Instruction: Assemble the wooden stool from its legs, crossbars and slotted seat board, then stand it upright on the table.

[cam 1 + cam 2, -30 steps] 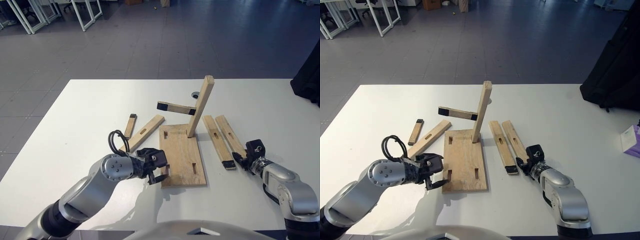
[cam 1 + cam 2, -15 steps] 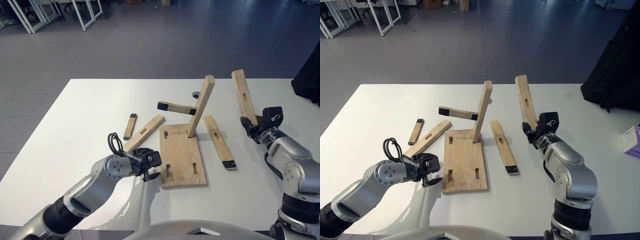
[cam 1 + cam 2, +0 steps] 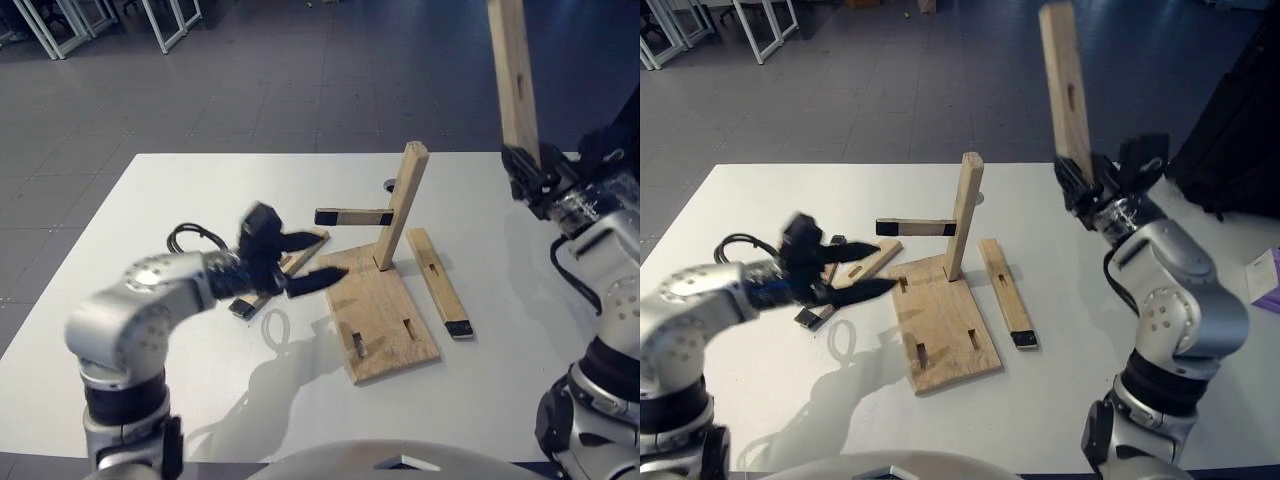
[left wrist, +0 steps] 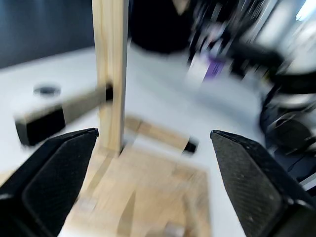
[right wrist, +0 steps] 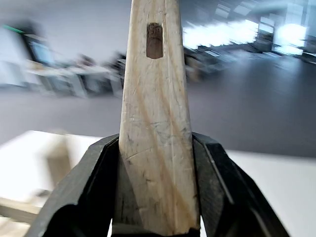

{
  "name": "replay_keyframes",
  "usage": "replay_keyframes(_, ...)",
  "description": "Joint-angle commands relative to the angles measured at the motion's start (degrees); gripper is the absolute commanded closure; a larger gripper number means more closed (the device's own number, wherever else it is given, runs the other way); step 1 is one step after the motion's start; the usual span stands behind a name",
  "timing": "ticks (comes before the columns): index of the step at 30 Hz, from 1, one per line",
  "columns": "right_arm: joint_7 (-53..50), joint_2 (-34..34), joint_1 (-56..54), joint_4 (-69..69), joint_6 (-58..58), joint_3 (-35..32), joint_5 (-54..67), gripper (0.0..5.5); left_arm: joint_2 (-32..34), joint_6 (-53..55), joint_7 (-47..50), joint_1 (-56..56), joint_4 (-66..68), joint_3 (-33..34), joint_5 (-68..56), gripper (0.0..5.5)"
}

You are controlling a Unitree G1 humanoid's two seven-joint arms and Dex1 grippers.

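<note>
The floor (image 3: 300, 80) is of grey tiles with thin dark joints and fills the upper part of both eye views. In the upper left corner stand white metal table frames (image 3: 45, 30). The white counter (image 3: 150, 200) takes the lower half. At the right edge of the right eye view rises a black fabric mass (image 3: 1240, 110); below it, a small purple-and-white box (image 3: 1266, 280) lies on the counter.

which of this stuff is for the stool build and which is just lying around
For the job: seat board, upright leg and its crossbar, right loose leg, left loose leg by the left gripper, raised leg in the right gripper.
Just lying about: purple box, black bag.
</note>
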Motion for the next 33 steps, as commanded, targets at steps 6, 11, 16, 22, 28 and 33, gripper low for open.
replay_keyframes(6,11.23,2.77,-4.73,5.35,8.88,9.06,26.16,3.47,-3.12,1.53,-0.44,-9.60,18.52,5.41,-21.34,1.30)
replay_keyframes(11,12.36,2.42,-4.65,7.69,8.36,13.77,27.20,3.47,-1.91,0.01,1.68,-7.80,16.99,4.74,-26.00,1.30)
replay_keyframes(16,10.77,2.21,-3.49,5.54,8.77,14.74,30.78,3.47,-0.18,-2.77,1.69,-7.39,17.56,1.38,-24.64,1.30)
replay_keyframes(22,9.84,0.89,-1.79,3.16,9.66,17.31,35.20,3.47,0.98,-5.11,2.25,-7.55,19.37,-0.33,-25.82,1.30)
replay_keyframes(28,10.02,-1.35,-0.37,2.60,8.48,19.61,35.28,3.47,2.53,-3.75,2.16,-7.89,21.28,0.73,-32.76,2.04)
replay_keyframes(33,9.79,-1.82,0.28,2.41,7.44,20.70,35.22,3.47,3.75,-3.76,2.68,-7.88,22.13,-0.12,-36.06,2.75)
